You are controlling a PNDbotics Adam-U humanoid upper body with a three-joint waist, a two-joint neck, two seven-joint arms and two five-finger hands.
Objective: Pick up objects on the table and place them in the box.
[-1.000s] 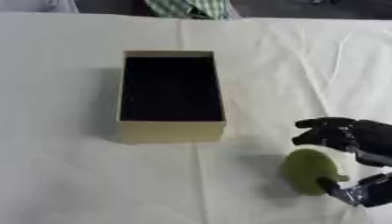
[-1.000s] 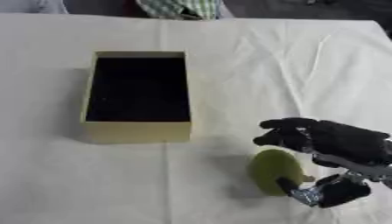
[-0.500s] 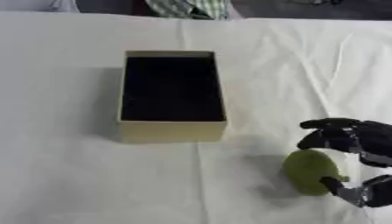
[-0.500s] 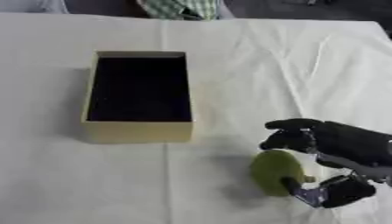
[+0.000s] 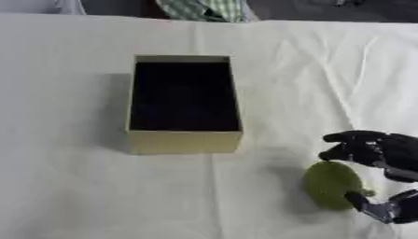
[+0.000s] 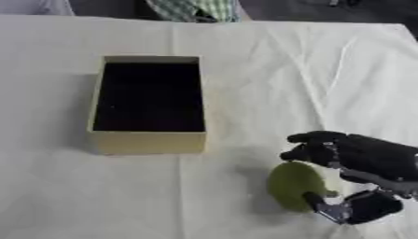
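With the green round object [image 6: 296, 185] between its open fingers [image 6: 314, 145] and thumb, the right hand [image 6: 359, 161] sits near the table's [image 6: 73, 196] right front corner, beside the box [image 6: 149, 142].

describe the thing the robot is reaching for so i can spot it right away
Start at the open tan box with the dark inside, on the white cloth. Look toward the near right, where the black right hand is open around a round olive-green object, the only green thing on the table.

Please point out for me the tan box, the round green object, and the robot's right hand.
tan cardboard box with dark inside [image 5: 185, 141], left eye view, on its near outer wall
round flat green object [image 6: 294, 185], right eye view, on its face
black right hand [image 6: 367, 156], right eye view, on its back
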